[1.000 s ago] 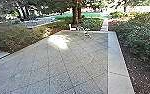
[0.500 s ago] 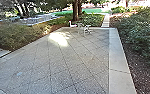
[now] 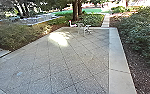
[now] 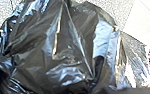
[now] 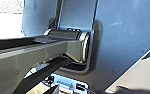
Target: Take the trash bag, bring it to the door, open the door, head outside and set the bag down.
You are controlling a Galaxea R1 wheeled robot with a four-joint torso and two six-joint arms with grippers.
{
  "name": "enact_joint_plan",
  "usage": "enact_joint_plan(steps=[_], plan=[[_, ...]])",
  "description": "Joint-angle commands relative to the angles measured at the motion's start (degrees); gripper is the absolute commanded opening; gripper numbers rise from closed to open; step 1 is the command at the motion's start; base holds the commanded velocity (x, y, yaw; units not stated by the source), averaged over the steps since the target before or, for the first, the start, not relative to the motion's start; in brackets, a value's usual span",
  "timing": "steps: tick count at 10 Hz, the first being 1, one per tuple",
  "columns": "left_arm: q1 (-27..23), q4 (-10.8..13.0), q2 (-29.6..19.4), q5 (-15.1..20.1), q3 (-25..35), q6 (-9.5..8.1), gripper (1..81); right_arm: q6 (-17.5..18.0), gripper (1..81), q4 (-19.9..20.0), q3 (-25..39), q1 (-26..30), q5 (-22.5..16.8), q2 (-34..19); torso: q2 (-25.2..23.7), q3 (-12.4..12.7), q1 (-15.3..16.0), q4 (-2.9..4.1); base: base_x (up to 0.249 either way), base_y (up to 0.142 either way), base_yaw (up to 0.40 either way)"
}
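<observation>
No readable text, labels, brands, numbers or signs on anything in view

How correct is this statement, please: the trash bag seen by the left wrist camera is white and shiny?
The colour is wrong: the left wrist view shows that the trash bag is black, not white. It is shiny, as you wrote.

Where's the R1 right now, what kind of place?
Outdoors, likely a garden patio beside a building or campus: diagonal-jointed paving, shrubs along the edge, and a tree trunk beyond.
</observation>
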Motion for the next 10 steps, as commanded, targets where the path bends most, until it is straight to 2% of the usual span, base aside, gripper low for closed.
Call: enact_joint_plan(steps=[1,2,4,5,8,9,10], plan=[[-11.4,-2.1,-3.2,9.5,-3.2,-0.14,1.0,-1.6,81.1,-1.4,1.1,-0.2,-5.0,1.8,0.0,0.0,0.0,0.0,0.0,0.0,0.0],[-13.3,-2.1,-3.3,11.2,-3.0,-0.14,1.0,-1.6,81.1,-1.2,1.1,-0.3,-5.0,1.9,0.0,0.0,0.0,0.0,0.0,0.0,0.0],[-14.8,-2.7,-3.3,11.8,-2.5,-0.14,1.0,-1.5,81.1,-1.1,1.2,-0.3,-5.0,1.9,0.0,0.0,0.0,0.0,0.0,0.0,0.0],[-14.8,-2.8,-3.4,11.8,-1.8,-0.14,81.1,-1.5,81.1,-1.1,1.2,-0.3,-5.0,1.9,0.0,0.0,0.0,0.0,0.0,0.0,0.0],[-13.4,-2.4,-1.9,12.3,-2.0,-0.05,81.1,-1.4,81.1,-1.0,1.2,-0.4,-5.0,1.9,0.0,-0.1,0.0,0.02,0.0,0.0,0.0],[-11.5,-2.1,-1.1,12.3,-2.5,0.04,81.1,-1.4,81.1,-1.0,1.1,-0.3,-5.0,1.8,0.0,1.6,0.0,-1.64,0.0,0.0,0.0],[-9.4,-1.9,0.6,12.3,-4.2,0.91,81.1,-1.3,81.1,-1.0,1.1,-0.3,-5.0,1.8,0.0,2.8,0.0,-2.59,0.0,0.0,0.0]])
